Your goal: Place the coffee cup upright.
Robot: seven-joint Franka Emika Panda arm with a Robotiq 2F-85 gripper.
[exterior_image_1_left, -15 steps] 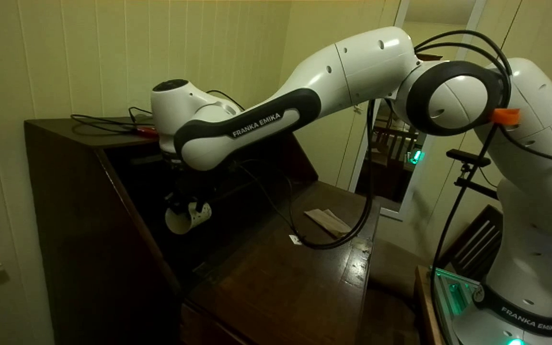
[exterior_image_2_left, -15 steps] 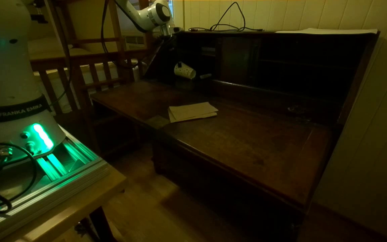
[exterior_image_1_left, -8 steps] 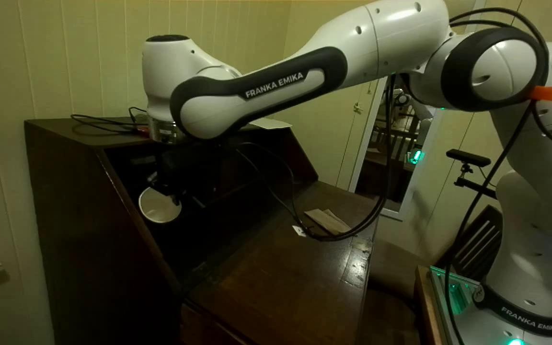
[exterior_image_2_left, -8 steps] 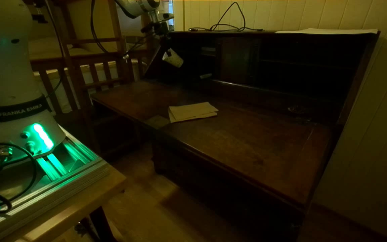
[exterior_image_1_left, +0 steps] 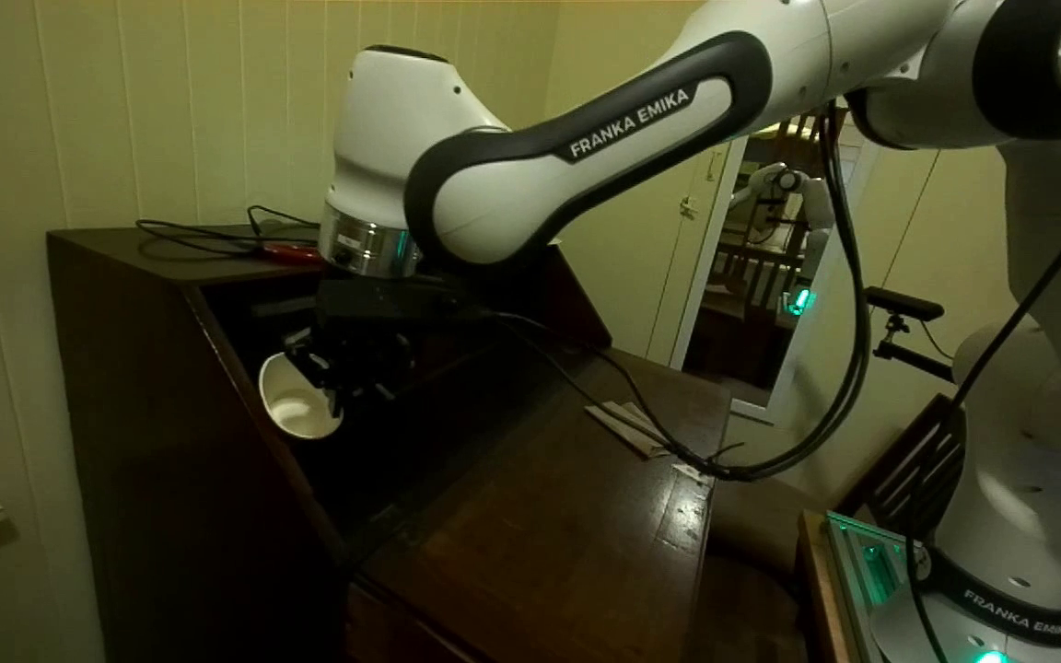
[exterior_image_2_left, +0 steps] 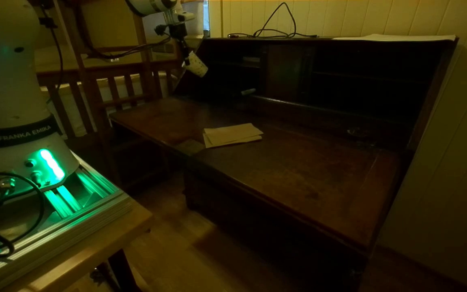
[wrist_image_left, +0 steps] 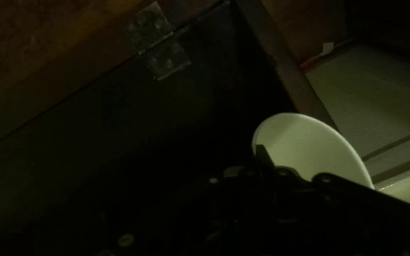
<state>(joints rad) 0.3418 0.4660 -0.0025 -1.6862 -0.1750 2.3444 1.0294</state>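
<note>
Pickup's prob done: tool (exterior_image_1_left: 319,381) pinches coffee cup (exterior_image_1_left: 297,405), tilted & off worktop (exterior_image_1_left: 544,539), w/ righting, set-down & release still left, AFAICT.

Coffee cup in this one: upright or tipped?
Tipped: in an exterior view, the coffee cup slants in the pincer, its base pointing down and sideways.

Holds the coffee cup (exterior_image_2_left: 197,65) in the gripper (exterior_image_1_left: 319,376), by the left end of the desk (exterior_image_1_left: 153,442) as faced from its front, higher than its lowered flap (exterior_image_2_left: 306,178). Bears papers (exterior_image_2_left: 233,134) on that flap, near the desk's front edge. Carries a cable (exterior_image_2_left: 274,30) atop the desk, toward its left end, and a sheet (exterior_image_2_left: 395,37) at its right. Has the robot base (exterior_image_2_left: 14,154) before the desk, on a table (exterior_image_2_left: 136,219), and the mirror (exterior_image_1_left: 733,368) past the desk's right end.
</note>
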